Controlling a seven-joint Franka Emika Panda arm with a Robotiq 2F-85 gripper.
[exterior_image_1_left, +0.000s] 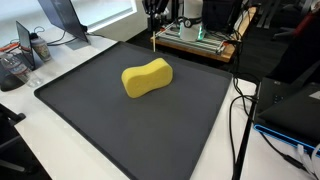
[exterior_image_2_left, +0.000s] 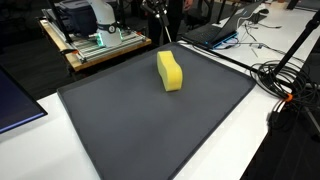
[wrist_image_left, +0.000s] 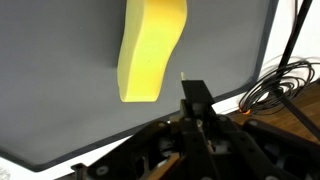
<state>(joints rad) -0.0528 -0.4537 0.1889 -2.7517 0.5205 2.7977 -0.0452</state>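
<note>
A yellow, peanut-shaped sponge lies on a dark grey mat, a little past its middle. My gripper hangs above the mat's far edge, shut on a thin stick that points down at the mat. In the wrist view the closed fingers sit low in the picture, the stick's pale tip pokes out beside them, and the sponge lies ahead, apart from the tip.
A wooden-framed machine stands just behind the mat. Black cables run beside one edge. Desk clutter sits at a corner, a laptop at another.
</note>
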